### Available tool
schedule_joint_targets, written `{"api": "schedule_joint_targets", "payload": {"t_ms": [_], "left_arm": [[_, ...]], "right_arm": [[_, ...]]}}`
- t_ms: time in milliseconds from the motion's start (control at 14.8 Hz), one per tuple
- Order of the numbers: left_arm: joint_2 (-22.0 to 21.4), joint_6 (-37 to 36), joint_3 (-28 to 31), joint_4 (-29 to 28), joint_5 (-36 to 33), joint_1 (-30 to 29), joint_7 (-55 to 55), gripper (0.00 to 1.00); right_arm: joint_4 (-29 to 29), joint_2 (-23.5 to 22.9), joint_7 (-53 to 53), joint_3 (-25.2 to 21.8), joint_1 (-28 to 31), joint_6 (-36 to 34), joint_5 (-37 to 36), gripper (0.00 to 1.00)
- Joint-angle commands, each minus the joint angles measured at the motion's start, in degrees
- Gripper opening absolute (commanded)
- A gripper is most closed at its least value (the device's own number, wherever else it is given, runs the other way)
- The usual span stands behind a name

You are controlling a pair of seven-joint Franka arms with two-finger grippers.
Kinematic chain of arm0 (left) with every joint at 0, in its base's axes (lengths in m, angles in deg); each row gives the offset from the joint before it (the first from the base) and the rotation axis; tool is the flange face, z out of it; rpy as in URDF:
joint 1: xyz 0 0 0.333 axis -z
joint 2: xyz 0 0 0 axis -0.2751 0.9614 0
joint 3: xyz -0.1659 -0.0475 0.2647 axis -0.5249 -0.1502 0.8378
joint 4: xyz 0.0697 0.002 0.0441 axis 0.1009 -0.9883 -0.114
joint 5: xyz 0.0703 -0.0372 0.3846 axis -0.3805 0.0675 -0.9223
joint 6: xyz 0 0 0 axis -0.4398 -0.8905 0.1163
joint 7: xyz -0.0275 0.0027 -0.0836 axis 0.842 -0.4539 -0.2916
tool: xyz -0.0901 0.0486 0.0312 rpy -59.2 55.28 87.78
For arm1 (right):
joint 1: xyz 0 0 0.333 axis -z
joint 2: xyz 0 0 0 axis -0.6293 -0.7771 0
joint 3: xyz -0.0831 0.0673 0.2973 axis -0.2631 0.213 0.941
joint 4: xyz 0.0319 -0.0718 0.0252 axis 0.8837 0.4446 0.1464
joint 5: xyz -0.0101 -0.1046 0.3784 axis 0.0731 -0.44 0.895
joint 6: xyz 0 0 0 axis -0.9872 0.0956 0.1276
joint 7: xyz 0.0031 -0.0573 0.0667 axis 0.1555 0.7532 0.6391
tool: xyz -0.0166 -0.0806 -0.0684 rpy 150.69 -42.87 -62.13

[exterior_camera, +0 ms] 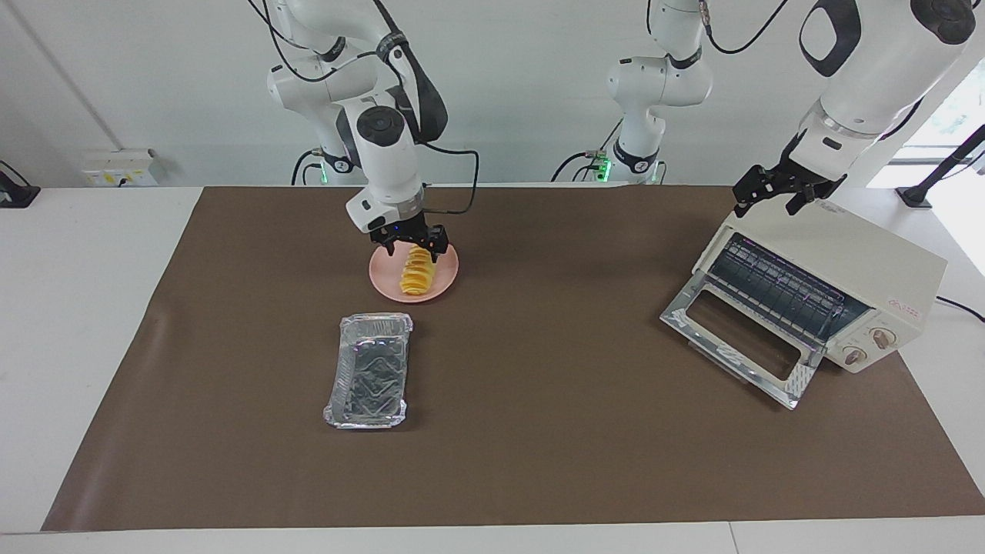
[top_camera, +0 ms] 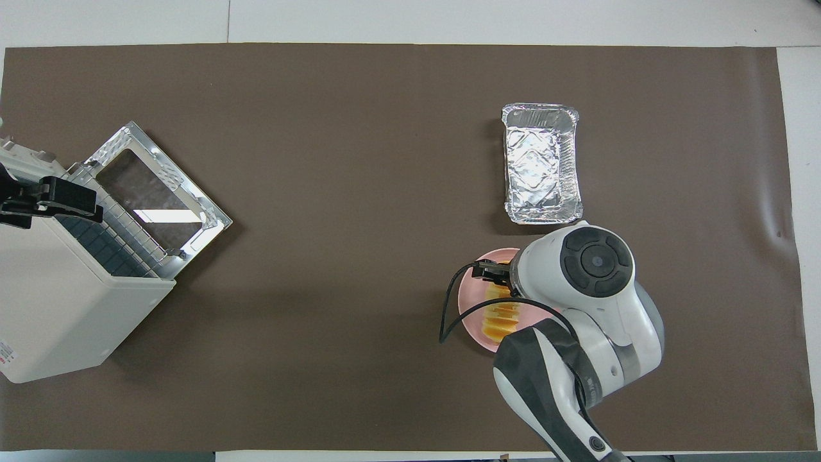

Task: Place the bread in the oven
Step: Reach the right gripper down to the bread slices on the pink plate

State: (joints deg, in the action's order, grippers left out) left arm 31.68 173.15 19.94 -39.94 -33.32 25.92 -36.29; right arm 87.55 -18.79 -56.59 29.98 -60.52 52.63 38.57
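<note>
While bread [exterior_camera: 416, 275] on plate [exterior_camera: 385, 278], right end effector [exterior_camera: 414, 248] astride it.

The bread [exterior_camera: 418, 271] lay on the plate [exterior_camera: 386, 277], which stood nearer to the robots than the foil tray [exterior_camera: 369, 370], just beside it. The oven [exterior_camera: 839, 281] stood at the left arm's end of the table, well apart from both, its door [exterior_camera: 737, 339] lowered onto the mat [exterior_camera: 539, 431]. The right gripper [exterior_camera: 412, 246] was over the bread; the left gripper [exterior_camera: 777, 198] was over the oven's top.
</note>
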Motion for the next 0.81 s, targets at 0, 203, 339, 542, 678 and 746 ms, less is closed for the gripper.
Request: {"api": "schedule_joint_targets", "payload": {"t_ms": [0,203,339,542,678,746], "left_arm": [[-0.26,-0.58,-0.25,0.31,-0.99,-0.38,-0.14,1.0],[-0.35,-0.58,-0.25,0.31,-0.99,-0.38,-0.14,1.0],[-0.26,-0.58,-0.25,0.31,-0.99,-0.38,-0.14,1.0],[-0.26,-0.58,-0.25,0.31,-0.99,-0.38,-0.14,1.0],[-0.26,-0.58,-0.25,0.31,-0.99,-0.38,-0.14,1.0],[-0.26,-0.58,-0.25,0.31,-0.99,-0.38,-0.14,1.0]], "right_arm": [[3.91,0.23,-1.92,-0.31,-1.51,3.79,0.64,1.0],[7.69,-1.34,-1.92,-0.31,-1.51,9.67,0.64,1.0],[7.7,-3.36,-2.36,-0.31,-1.6,11.78,0.64,1.0],[7.35,-3.64,-3.15,-0.31,-1.6,12.06,0.64,0.8],[7.17,-3.72,-3.07,-0.31,-1.6,11.71,0.55,0.0],[7.09,-3.72,-2.81,-0.31,-1.6,11.53,0.55,0.0]]}}
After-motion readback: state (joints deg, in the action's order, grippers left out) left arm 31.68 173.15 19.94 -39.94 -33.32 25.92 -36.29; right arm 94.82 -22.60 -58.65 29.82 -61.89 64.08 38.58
